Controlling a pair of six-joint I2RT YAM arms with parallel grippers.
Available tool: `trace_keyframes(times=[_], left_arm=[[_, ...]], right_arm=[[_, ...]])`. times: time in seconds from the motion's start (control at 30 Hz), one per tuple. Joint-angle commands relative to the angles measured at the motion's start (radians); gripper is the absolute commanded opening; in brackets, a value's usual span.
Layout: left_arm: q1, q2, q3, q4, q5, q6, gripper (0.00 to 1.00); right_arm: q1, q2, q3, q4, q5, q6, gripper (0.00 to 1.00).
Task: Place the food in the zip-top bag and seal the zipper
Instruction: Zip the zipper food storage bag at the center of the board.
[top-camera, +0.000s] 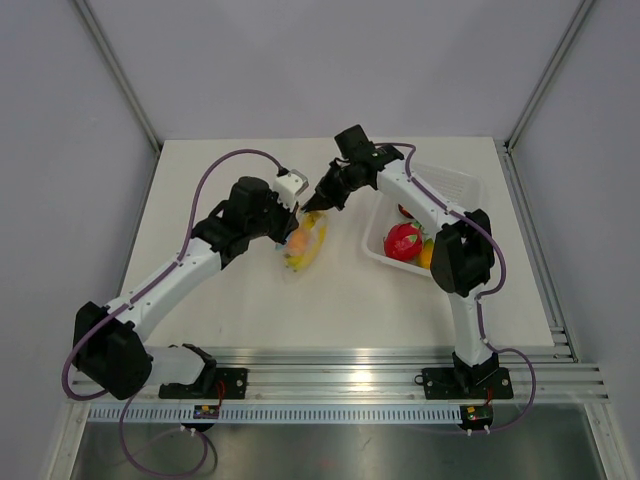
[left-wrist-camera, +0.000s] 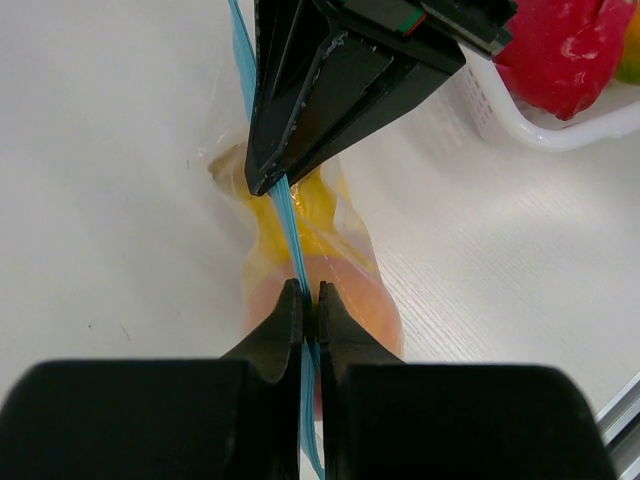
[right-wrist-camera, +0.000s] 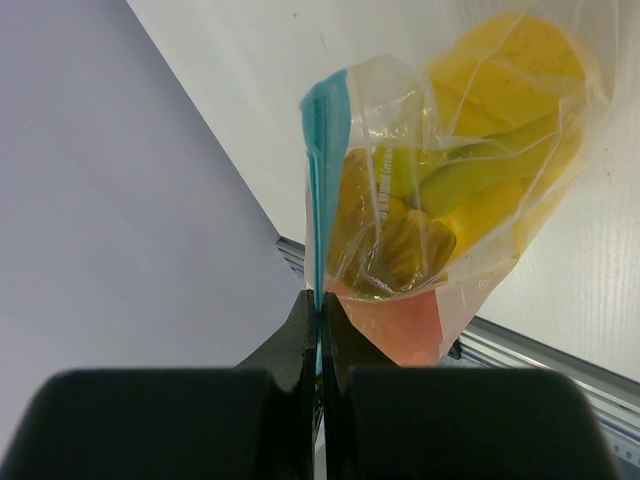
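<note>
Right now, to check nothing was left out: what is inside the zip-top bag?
Through the clear zip-top bag show the yellow banana bunch and the orange-pink peach. A lemon cannot be made out behind the crinkled plastic.

A white slotted tray (top-camera: 452, 186) rests on the bench (top-camera: 330, 310). A red fruit with green tips (top-camera: 402, 241) lies inside the tray at its near end. An aluminium rail (top-camera: 340, 362) runs along the bench edge, nearer than the tray. Grey wall panels (top-camera: 330, 60) stand beyond the tray.
</note>
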Motion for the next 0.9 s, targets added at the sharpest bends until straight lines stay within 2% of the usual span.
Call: trace_keyframes(times=[0.0, 0.6, 0.87], left_arm=[[-0.008, -0.064, -0.027, -0.204, 0.043, -0.045, 0.00], [-0.008, -0.037, -0.033, -0.204, 0.058, -0.089, 0.00], [-0.008, -0.024, -0.025, -0.197, 0.076, -0.173, 0.00]], right_arm=[[-0.138, 0.016, 0.059, 0.189, 0.225, 0.017, 0.00], [-0.161, -0.005, 0.024, 0.234, 0.213, 0.023, 0.00], [-0.161, -0.004, 0.060, 0.188, 0.306, -0.030, 0.00]])
